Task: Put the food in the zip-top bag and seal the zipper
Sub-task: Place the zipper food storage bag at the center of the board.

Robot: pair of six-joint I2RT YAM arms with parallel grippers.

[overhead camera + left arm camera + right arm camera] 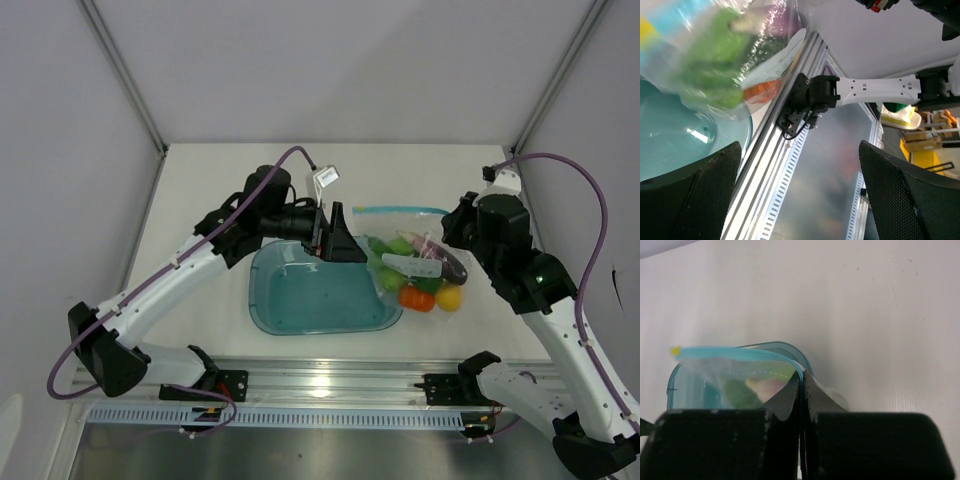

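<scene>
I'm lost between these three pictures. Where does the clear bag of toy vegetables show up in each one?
Top external: the zip-top bag lies right of centre, overlapping the right edge of the blue tub.
Left wrist: the bag is upper left and blurred, above the tub.
Right wrist: the bag is centre-left, teal strip on top, with the tub's rim behind it.
Shared landmark: the blue tub.

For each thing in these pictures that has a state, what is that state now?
left gripper, open, holds nothing.
right gripper, shut on one end of the zipper.
zipper, pinched at that end; sealed or not, cannot tell.
blue tub, upright, uncovered, no food in it.
zip-top bag, filled, its lower edge over the blue tub's rim.
food, inside the zip-top bag.
</scene>
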